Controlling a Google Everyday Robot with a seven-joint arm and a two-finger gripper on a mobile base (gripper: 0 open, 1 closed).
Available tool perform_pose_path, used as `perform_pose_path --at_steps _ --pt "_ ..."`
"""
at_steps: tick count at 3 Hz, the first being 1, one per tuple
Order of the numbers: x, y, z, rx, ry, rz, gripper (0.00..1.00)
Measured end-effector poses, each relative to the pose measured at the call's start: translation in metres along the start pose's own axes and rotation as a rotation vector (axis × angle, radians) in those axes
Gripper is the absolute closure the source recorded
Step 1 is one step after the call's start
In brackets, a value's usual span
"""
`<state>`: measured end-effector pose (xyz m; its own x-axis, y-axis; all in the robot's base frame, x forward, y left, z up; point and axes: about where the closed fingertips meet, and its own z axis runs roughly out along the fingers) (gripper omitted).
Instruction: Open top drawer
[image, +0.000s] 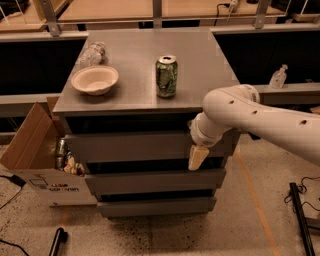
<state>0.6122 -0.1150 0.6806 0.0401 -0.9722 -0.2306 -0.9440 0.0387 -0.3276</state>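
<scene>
The top drawer (130, 146) is the wide matte-grey flat front just under the cabinet top, with a dark gap above it. Two shorter grey drawer fronts (155, 181) sit below it. My gripper (198, 157) hangs from the white arm (250, 117) and points down in front of the right end of the top drawer's front, at its lower edge. It overlaps the gap between the top and middle drawers. I cannot tell whether it touches the panel. The drawer's inside is hidden.
On the cabinet top (200, 60) stand a green can (166, 76), a white bowl (95, 80) and a lying plastic bottle (91, 54). An open cardboard box (37, 150) of trash sits at the left. A sanitizer bottle (278, 76) stands on the right ledge. Cables (300, 210) lie on the floor at the right.
</scene>
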Motion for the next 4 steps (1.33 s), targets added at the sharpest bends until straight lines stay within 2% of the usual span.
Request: perform_pose_path --at_steps 1,2,3,4 --pt "-0.002 0.005 0.004 -0.039 0.012 -0.004 0.24" --pt "-0.004 0.027 0.001 -0.09 0.001 -0.002 0.24" --pt "-0.008 0.053 -0.014 -0.132 -0.023 -0.012 0.23" --pt "-0.016 0.089 -0.035 -0.201 -0.068 -0.036 0.22"
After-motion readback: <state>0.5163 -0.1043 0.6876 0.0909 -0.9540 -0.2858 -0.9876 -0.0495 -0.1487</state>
